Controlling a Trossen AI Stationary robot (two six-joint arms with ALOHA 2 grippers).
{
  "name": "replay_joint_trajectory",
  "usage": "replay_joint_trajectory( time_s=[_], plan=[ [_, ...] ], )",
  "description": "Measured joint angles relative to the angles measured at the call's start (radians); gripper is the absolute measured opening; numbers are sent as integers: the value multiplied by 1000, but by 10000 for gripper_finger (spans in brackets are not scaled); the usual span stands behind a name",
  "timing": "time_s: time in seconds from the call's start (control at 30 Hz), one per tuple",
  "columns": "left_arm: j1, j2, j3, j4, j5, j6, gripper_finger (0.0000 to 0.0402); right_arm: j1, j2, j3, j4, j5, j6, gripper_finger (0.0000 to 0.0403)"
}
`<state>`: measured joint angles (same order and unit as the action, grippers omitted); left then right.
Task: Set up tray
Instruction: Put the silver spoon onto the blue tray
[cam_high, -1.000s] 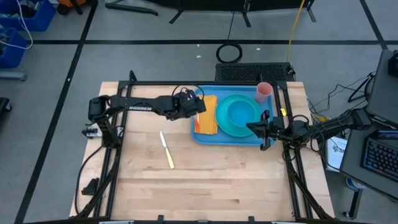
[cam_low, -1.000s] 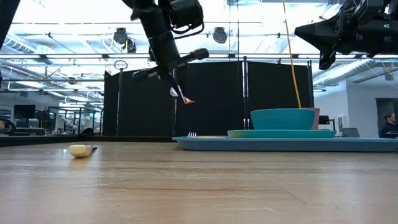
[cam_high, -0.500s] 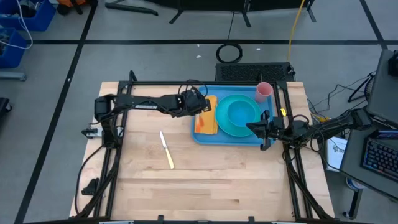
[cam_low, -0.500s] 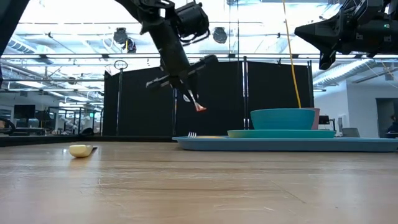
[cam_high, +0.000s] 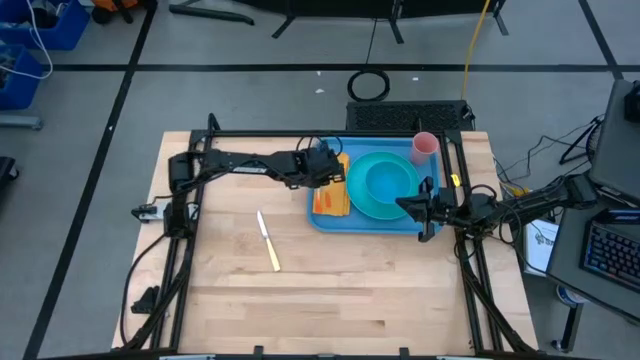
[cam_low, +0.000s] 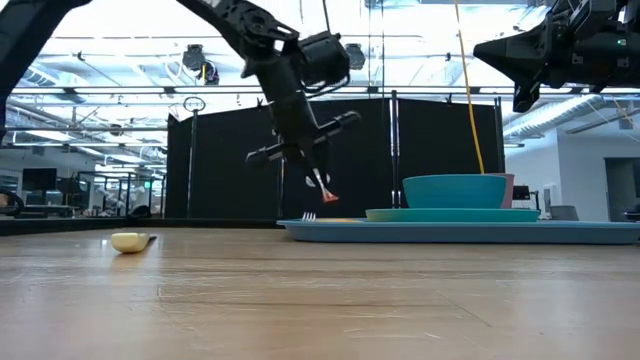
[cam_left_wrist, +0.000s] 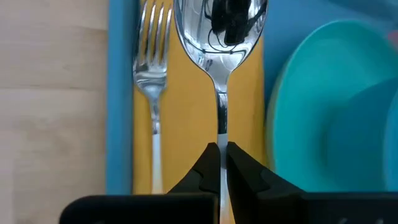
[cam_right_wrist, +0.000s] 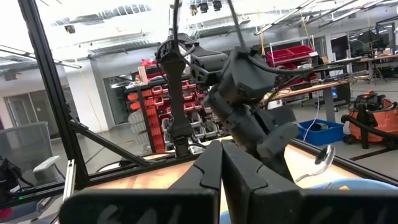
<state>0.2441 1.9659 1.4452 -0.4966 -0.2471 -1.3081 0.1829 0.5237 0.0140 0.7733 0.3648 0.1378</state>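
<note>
A blue tray (cam_high: 365, 226) lies at the table's far right. It bears a turquoise plate (cam_high: 352, 190) with a bowl (cam_low: 453, 190), a pink cup (cam_high: 425, 146) and a yellow napkin (cam_left_wrist: 186, 124). A fork (cam_left_wrist: 153, 74) lies on the napkin. My left gripper (cam_left_wrist: 221, 149) hovers over the napkin, shut on a shiny spoon (cam_left_wrist: 221, 37). My right gripper (cam_right_wrist: 221, 163) stays shut and raised at the tray's right edge (cam_high: 420, 208). My left gripper pinches the spoon's handle (cam_left_wrist: 221, 127) between its two fingertips, which lie across it. The fingers slant down from the table's left. The spoon reaches toward the table's far side beyond them, bowl end highest (cam_low: 322, 190), lifted clear above the napkin beside the fork.
A knife (cam_high: 268, 240) with a yellow handle (cam_low: 130, 241) lies on the bare wood left of the tray. Wide wooden table surface lies free toward the near edge. A black frame borders the table.
My left gripper has carried the spoon toward the table's right and downward, from the tray's left edge to over the napkin, rolling slightly. The spoon stays pinched and clear of the tray.
</note>
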Motion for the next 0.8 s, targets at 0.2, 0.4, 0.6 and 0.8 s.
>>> replay_joint_trajectory(
  time_s=[0.2, 0.4, 0.6, 0.8],
  plan=[
    [3, 92, 130, -159, 9, 18, 8, 0, 0, 0, 0, 0, 0, 0],
    [5, 136, 162, -168, 42, 13, 8, 0, 0, 0, 0, 0, 0, 0],
    [26, 137, 163, -190, 64, 16, 8, 0, 0, 0, 0, 0, 0, 0],
    [38, 138, 163, -195, 100, 25, 8, 0, 0, 0, 0, 0, 0, 0]
  ],
)
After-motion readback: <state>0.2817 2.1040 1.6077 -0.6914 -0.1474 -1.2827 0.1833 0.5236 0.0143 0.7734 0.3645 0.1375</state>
